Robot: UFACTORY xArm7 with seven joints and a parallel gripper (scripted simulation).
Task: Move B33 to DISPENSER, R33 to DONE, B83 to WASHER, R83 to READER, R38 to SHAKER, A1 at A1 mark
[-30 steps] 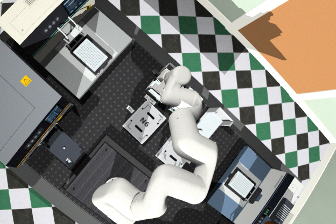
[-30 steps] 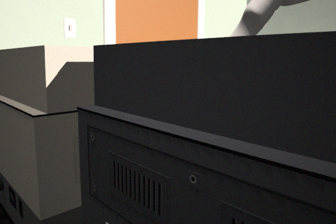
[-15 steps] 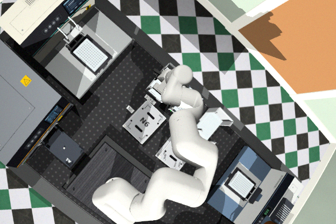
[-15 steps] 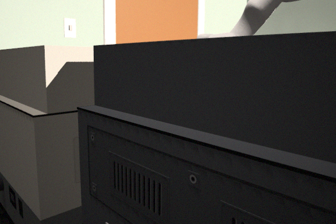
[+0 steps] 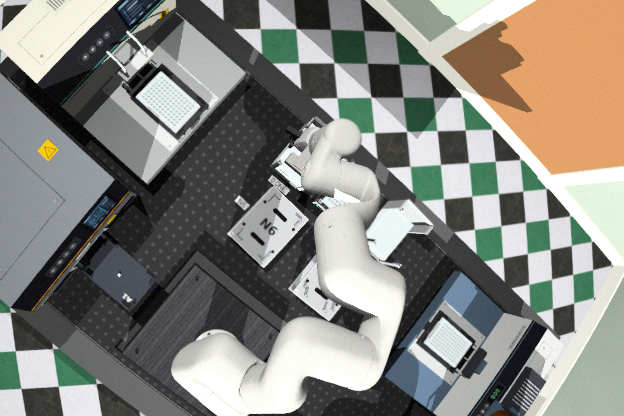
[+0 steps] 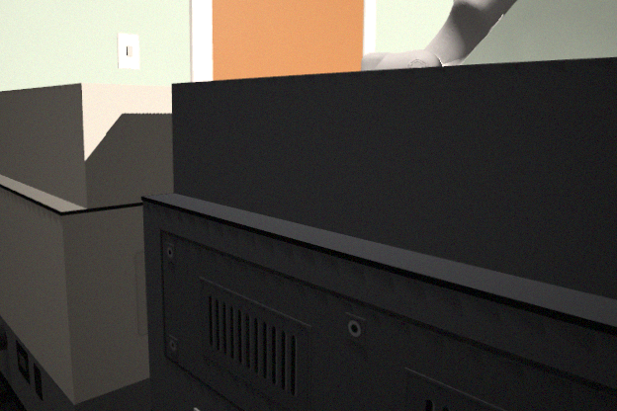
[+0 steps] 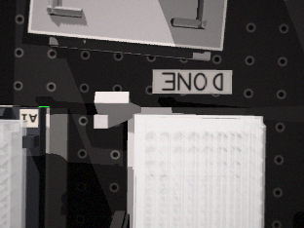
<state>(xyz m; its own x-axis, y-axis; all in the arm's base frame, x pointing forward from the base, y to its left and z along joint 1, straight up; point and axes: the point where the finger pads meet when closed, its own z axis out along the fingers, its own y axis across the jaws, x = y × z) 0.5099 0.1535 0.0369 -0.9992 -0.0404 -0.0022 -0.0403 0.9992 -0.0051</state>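
My gripper (image 5: 296, 153) is open and hangs over the DONE rack, mostly hidden under the arm's wrist in the top view. The wrist view looks straight down on a white well plate (image 7: 197, 171) lying in the rack below the DONE label (image 7: 192, 81). The fingers do not show in that view and nothing is between them. A second white plate (image 7: 9, 166) shows at the left edge beside an A1 mark (image 7: 28, 116). One plate (image 5: 167, 101) sits on the cream instrument at top left. Another plate (image 5: 448, 341) sits on the blue instrument at bottom right. The grey instrument's dark tray (image 5: 120, 275) holds no plate.
The N6 nest (image 5: 267, 230) (image 7: 122, 19) lies beside the DONE rack. A second flat nest (image 5: 309, 290) lies partly under the arm. A white rack (image 5: 398, 225) stands right of the arm. The exterior view shows only instrument backs and the arm (image 6: 478, 3).
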